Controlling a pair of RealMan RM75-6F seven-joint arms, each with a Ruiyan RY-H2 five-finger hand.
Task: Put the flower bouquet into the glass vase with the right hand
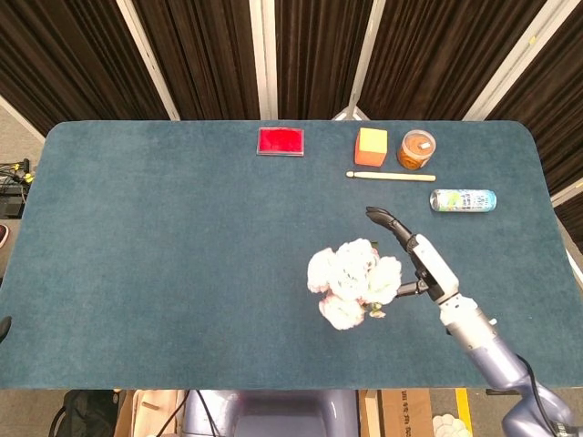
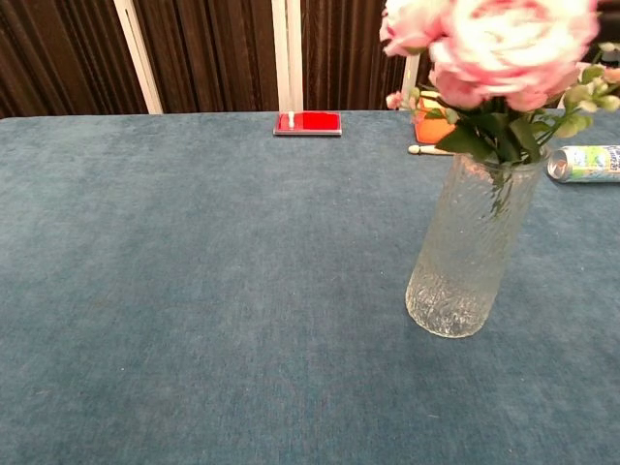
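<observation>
The flower bouquet [image 2: 504,48] of pink and white blooms stands in the glass vase [image 2: 472,252], its green stems down inside the glass. From the head view the blooms [image 1: 353,282] cover the vase completely. My right hand [image 1: 414,259] is just to the right of the flowers, with its fingers [image 1: 383,218] stretched out toward the far side and nothing held in them. The thumb side lies close to the blossoms; I cannot tell if it touches them. The chest view does not show the hand. Of my left hand, only a fingertip shows, at the left edge of the head view.
Along the far edge of the blue table [image 1: 164,237] lie a red box [image 1: 281,141], an orange block [image 1: 371,147] and an orange-lidded jar [image 1: 416,150]. A wooden stick [image 1: 390,176] and a drink can [image 1: 463,199] lie on the table beyond my right hand.
</observation>
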